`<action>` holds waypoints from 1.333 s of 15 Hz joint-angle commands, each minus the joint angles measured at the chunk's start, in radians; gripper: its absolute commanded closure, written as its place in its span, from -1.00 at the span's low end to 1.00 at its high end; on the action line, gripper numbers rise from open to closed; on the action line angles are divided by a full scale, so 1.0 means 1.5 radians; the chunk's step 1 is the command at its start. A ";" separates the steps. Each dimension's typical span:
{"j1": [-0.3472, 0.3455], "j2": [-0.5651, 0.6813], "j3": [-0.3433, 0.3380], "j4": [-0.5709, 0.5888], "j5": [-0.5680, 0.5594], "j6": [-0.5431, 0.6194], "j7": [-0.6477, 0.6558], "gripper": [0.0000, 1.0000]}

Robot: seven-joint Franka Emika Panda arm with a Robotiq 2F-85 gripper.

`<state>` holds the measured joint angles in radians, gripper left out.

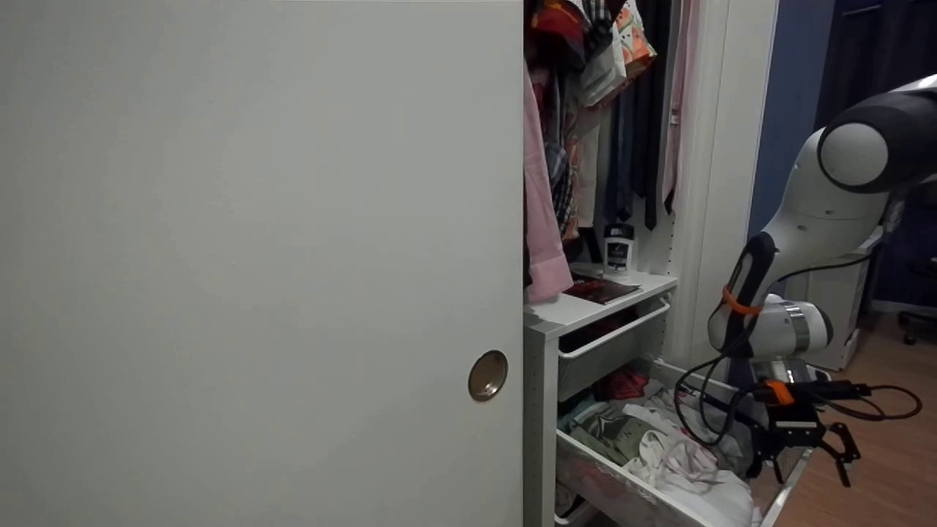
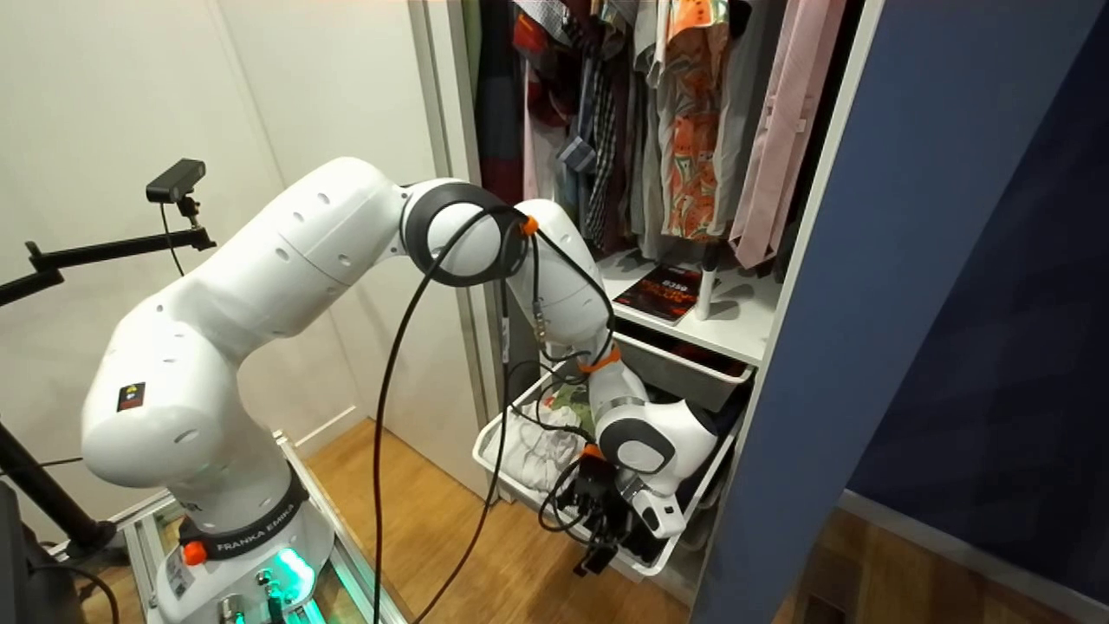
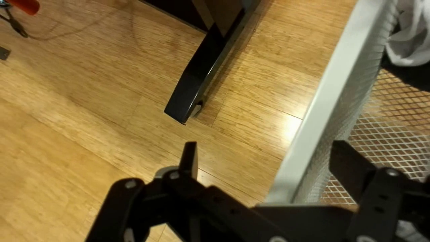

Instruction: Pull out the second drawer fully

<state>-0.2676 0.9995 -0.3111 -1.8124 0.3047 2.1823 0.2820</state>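
Observation:
The second drawer is a white mesh basket pulled out from the closet; its rim shows in both exterior views [image 1: 785, 499] [image 2: 487, 442] and in the wrist view [image 3: 319, 101]. Folded and crumpled clothes [image 1: 677, 457] lie in it. My gripper [image 3: 265, 144] is open over the drawer's front rim. In the wrist view one finger is on the outer side over the floor and the other is on the inner side over the mesh; the rim runs between them, apart from both fingertips. The gripper also shows at the drawer's front in an exterior view [image 1: 811, 476].
A shut upper drawer [image 1: 615, 340] sits under a white shelf [image 1: 564, 311] with a bottle [image 1: 618, 249] and a magazine [image 1: 604, 288]. A white sliding door [image 1: 256, 256] stands beside the drawers. A blue wall edge [image 2: 832, 347] is on the far side. A black stand foot [image 3: 198, 74] rests on the floor.

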 commanded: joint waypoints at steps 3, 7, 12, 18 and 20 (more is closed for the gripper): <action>-0.035 -0.098 0.065 -0.071 0.028 0.056 -0.077 -1.00; -0.025 -0.201 0.077 -0.145 0.001 0.118 -0.153 -1.00; -0.028 -0.358 0.106 -0.276 -0.002 0.223 -0.266 -1.00; -0.080 -0.525 0.155 -0.421 0.055 0.328 -0.483 -1.00; -0.102 -0.564 0.174 -0.444 0.105 0.347 -0.579 -1.00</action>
<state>-0.3547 0.2769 -0.1066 -2.3800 0.3606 2.6520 -0.3910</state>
